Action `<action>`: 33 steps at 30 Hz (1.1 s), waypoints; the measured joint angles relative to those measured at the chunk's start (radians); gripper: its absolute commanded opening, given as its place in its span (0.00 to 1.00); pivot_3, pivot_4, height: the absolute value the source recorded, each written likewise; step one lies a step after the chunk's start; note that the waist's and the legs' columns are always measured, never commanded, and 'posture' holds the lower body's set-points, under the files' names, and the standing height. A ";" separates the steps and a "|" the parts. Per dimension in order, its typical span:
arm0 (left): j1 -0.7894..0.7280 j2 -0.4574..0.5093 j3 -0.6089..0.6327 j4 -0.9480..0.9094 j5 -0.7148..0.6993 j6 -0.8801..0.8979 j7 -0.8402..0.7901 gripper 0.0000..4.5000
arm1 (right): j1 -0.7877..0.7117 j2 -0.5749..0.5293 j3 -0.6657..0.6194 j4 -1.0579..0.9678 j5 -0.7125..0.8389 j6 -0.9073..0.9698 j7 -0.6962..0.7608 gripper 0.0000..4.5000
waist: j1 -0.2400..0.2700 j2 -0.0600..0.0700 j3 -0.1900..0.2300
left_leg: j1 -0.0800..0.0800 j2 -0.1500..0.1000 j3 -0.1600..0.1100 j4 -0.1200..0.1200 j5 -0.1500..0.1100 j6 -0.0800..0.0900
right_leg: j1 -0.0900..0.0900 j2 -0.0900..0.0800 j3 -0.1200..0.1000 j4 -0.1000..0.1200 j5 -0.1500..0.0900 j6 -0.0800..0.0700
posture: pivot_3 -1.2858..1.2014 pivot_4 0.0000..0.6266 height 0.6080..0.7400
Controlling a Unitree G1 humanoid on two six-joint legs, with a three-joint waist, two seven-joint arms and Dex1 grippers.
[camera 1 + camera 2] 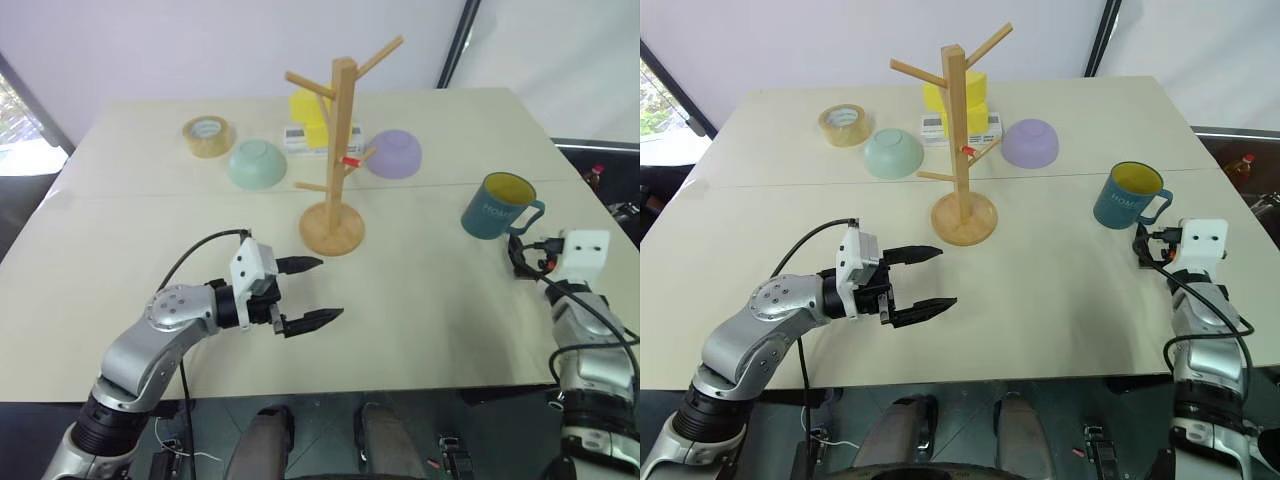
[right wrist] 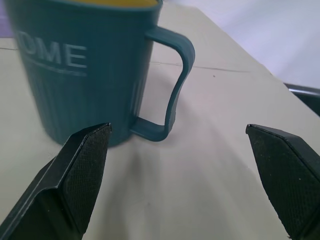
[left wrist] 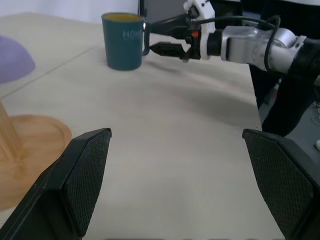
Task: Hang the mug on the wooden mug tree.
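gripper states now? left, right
Left gripper: open, holding nothing, over bare table.
Right gripper: open, empty, fingers level at the mug handle, not closed on it.

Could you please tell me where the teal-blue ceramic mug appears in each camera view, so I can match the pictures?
Left eye view: teal-blue ceramic mug, right of centre, right of the wooden mug tree.
Right eye view: the same, at right.
Left wrist view: upper left, handle beside the right claw.
Right wrist view: upper left, close up.
Shared landmark: its loop handle, facing the right claw.
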 measured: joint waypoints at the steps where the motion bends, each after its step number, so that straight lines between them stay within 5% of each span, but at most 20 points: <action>1: 0.000 0.000 0.000 0.000 0.000 0.000 0.001 1.00 | -0.015 0.000 0.000 0.021 -0.007 -0.001 -0.011 1.00 | 0.000 0.000 0.000 | 0.000 0.000 0.000 0.000 0.000 0.000 | 0.000 0.000 0.000 0.000 0.000 0.000 | 0.52 0.24 1.00; 16: 0.003 -0.001 0.001 -0.034 -0.015 0.001 0.006 1.00 | -0.229 -0.009 0.028 0.360 -0.042 -0.112 -0.037 1.00 | -0.005 0.000 0.000 | 0.000 0.000 0.001 0.000 0.000 0.000 | 0.000 0.001 0.000 0.001 0.001 0.002 | 0.52 0.24 1.00; 20: 0.003 -0.001 0.001 -0.035 -0.015 0.001 0.007 1.00 | -0.282 -0.015 0.039 0.451 -0.047 -0.159 -0.034 0.69 | -0.005 0.000 0.000 | 0.000 0.000 0.001 0.000 0.000 0.000 | 0.000 0.001 0.000 0.000 0.001 0.002 | 0.52 0.24 1.00; 26: 0.005 -0.001 0.002 -0.035 -0.015 0.001 0.013 1.00 | -0.313 -0.016 0.046 0.519 -0.047 -0.214 -0.013 0.01 | -0.005 0.000 0.000 | 0.000 0.000 0.001 0.000 0.000 0.000 | 0.000 0.001 0.000 0.000 0.002 0.003 | 0.52 0.24 1.00; 33: 0.015 -0.001 0.009 -0.035 -0.014 0.000 0.026 1.00 | -0.309 -0.018 0.053 0.515 -0.046 -0.239 -0.001 0.01 | -0.005 0.000 0.000 | 0.000 0.000 0.001 0.000 0.000 0.000 | 0.000 0.001 0.000 0.001 0.002 0.003 | 0.52 0.24 1.00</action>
